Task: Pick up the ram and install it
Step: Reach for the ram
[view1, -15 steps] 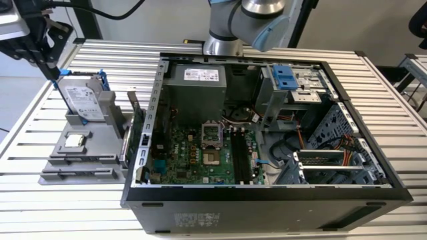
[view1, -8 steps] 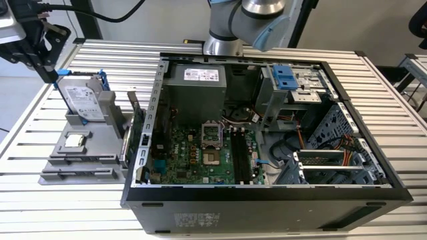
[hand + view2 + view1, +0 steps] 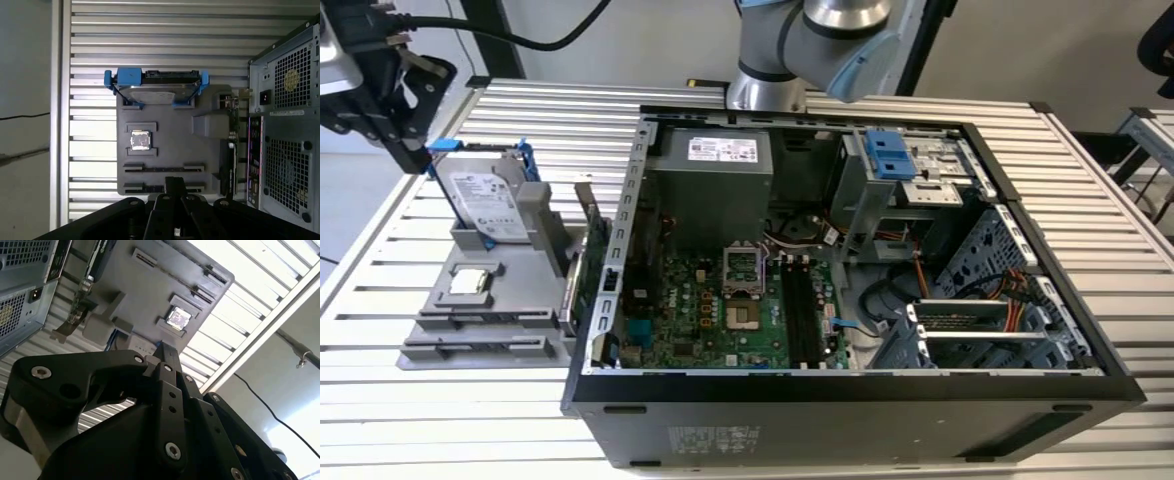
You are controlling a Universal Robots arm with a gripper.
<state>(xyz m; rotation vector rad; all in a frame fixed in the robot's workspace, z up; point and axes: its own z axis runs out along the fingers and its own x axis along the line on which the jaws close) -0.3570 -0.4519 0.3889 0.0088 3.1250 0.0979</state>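
Your gripper (image 3: pixel 175 184): jaws closed together, nothing seen between them. Beyond the jaws: grey tray (image 3: pixel 170 125), chip (image 3: pixel 140 140), white-labelled hard drive (image 3: pixel 491 205), blue bracket (image 3: pixel 129 77); computer case (image 3: pixel 285 125) alongside.

Arm (image 3: pixel 821 35) outstretched, end effector (image 3: pixel 175 186) pointing down, fingers (image 3: pixel 169 359) closed together

Slatted table (image 3: pixel 534 110) bears an open computer case (image 3: pixel 854 410) and grey holder (image 3: pixel 480 345)
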